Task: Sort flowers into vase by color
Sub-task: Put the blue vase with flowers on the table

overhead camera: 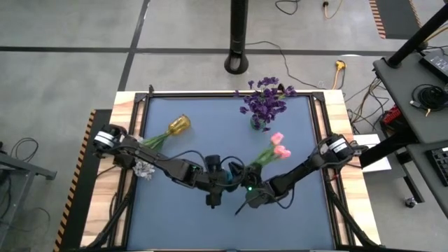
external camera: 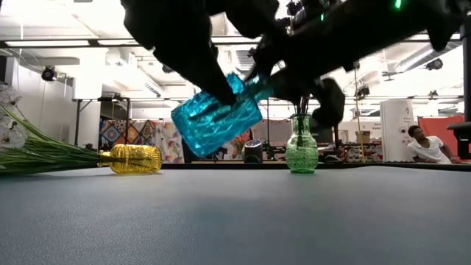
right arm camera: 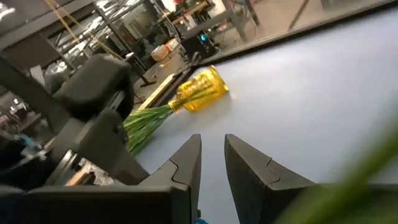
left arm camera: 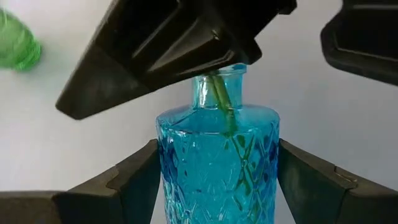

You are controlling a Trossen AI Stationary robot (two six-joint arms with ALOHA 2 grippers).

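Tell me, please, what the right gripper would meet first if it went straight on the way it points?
Probably bare table: past the right gripper, its wrist view shows open mat, with the toppled yellow vase off to one side. Depth is unclear.

The blue vase (left arm camera: 217, 168) is clear glossy glass with a cut diamond pattern; the yellow vase (external camera: 136, 158) and green vase (external camera: 302, 153) look the same. The table (overhead camera: 182, 224) has a matt, smooth dark-blue surface with pale wood edges.

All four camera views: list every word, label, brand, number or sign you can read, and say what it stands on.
None can be read.
The blue vase, yellow vase and green vase carry only moulded patterns, no lettering.
Items in the room behind the table are too small and blurred to read.
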